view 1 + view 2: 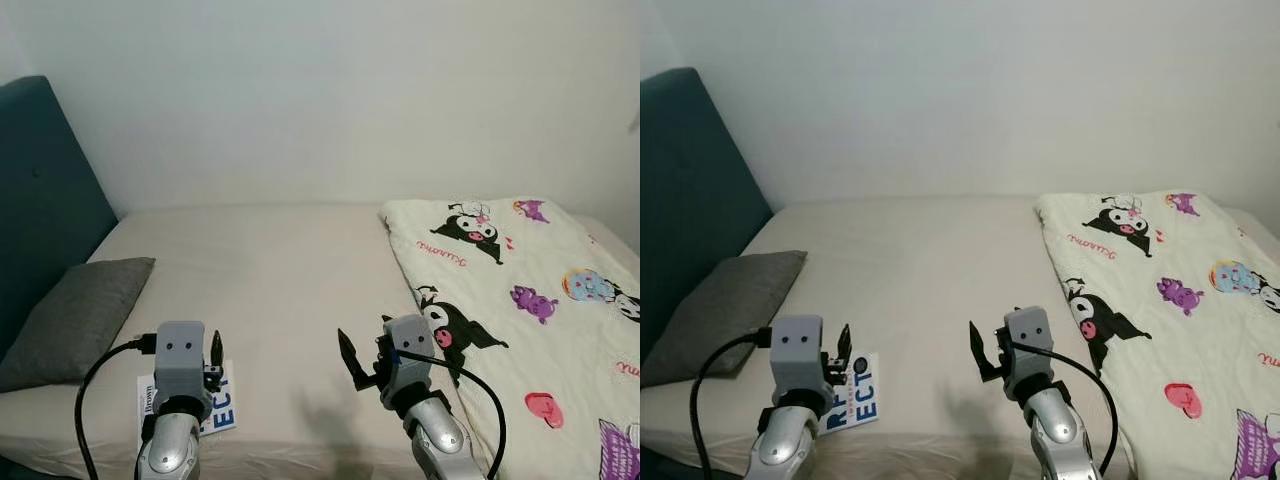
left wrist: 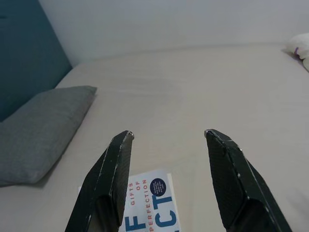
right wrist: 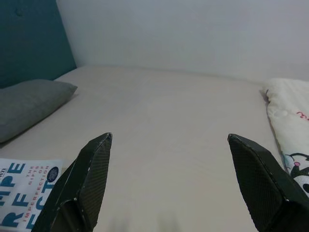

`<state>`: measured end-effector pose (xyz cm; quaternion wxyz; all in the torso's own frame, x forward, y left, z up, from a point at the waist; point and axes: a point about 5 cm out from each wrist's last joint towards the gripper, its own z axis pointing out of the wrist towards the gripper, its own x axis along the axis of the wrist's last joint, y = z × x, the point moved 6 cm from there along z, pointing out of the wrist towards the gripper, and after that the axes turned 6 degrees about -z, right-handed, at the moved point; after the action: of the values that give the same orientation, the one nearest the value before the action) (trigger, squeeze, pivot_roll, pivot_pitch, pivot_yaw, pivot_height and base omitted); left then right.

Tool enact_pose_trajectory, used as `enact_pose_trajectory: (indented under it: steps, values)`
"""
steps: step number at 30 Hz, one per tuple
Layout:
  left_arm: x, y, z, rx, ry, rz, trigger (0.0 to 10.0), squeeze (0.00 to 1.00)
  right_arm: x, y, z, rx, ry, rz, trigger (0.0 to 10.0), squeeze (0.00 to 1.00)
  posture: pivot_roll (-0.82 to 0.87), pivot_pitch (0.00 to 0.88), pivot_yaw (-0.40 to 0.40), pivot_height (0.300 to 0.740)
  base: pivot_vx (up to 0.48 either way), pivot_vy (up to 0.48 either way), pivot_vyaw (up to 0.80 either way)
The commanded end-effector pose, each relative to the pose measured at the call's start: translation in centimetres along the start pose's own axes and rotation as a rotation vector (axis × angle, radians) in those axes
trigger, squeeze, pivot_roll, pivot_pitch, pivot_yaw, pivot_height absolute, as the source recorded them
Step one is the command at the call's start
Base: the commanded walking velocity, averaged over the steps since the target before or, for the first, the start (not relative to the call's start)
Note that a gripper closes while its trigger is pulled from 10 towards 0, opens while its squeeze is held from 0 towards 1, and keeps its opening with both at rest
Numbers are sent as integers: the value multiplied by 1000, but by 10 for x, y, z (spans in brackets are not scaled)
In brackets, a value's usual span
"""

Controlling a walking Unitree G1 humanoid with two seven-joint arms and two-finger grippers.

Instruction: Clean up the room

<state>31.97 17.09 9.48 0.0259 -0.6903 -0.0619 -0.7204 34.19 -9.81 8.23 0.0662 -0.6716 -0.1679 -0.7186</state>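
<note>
one bed (image 1: pixel 290 290) covered by a plain beige fitted sheet is seen, set against a bare white wall (image 1: pixel 330 90). one dark teal upholstered headboard (image 1: pixel 45 190) stands at the robot's left end of the bed. one cream quilt printed with black and purple cartoon figures (image 1: pixel 520 310) is spread over the right part of the mattress, its edge running from the far side toward the near edge. one flat grey fabric pillow (image 1: pixel 80 315) lies at the left, touching the foot of the headboard. one white paperback book with large blue lettering (image 1: pixel 855 395) lies flat on the sheet near the front edge of the bed, just beside the pillow's near corner and well apart from the quilt.

two grippers are held high over the near part of the mattress. the left gripper (image 2: pixel 169 140) is positioned directly above the book, its two black fingers spread apart with nothing between them; the book's upper edge is seen below and between them in the left wrist view. the right gripper (image 3: pixel 169 145) is held over bare sheet between the book and the quilt, its fingers spread wide and empty. a black cable (image 1: pixel 95 390) loops from each wrist housing. a faint shadow is cast on the sheet between the two arms.
</note>
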Motion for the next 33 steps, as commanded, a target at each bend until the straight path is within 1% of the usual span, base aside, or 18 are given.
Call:
enact_pose_trajectory:
  steps: [1, 8, 12, 14, 18, 19, 21, 31, 33]
  values:
    - [-6, -7, -2, 30, -27, 20, 10000, 0, -8, -5, -2, 9, -29, 16, 10000, 0, 35, 94, 9, 740, 0, 0, 0]
    - [-8, -4, -1, 14, -37, 19, 10000, 0, -9, -3, -3, 4, -34, 19, 10000, 0, 30, 99, 13, 740, 0, 0, 0]
    - [-8, -2, 0, -1, -36, 43, 10000, 0, -9, -2, -3, 0, -36, 21, 10000, 0, 30, 102, 14, 740, 0, 0, 0]
    - [-10, -6, 0, 16, -53, 75, 10000, 0, -10, -2, -3, -1, -37, 21, 10000, 0, 31, 104, 14, 740, 0, -401, 0]
    - [-15, -9, -1, 37, -76, 59, 10000, 0, -10, -2, -4, -1, -40, 22, 10000, 0, 28, 106, 16, 740, 0, -460, 0]
    - [-23, -13, -1, 56, -115, 69, 10000, 0, -11, -2, -4, -4, -44, 20, 10000, 0, 28, 104, 17, 740, 0, 0, 0]
    - [-28, -16, -1, 64, -137, 76, 10000, 0, -12, -1, -4, -6, -48, 14, 10000, 0, 26, 107, 18, 740, 0, 0, 0]
    - [-25, -16, 0, 63, -126, 67, 10000, 0, -15, 7, -6, -27, -65, 7, 10000, 0, 23, 112, 19, 740, 0, 0, 0]
    - [-24, -15, 1, 58, -127, 73, 10000, 0, -16, 11, -6, -41, -75, 11, 10000, 0, 20, 117, 20, 740, 0, 0, 0]
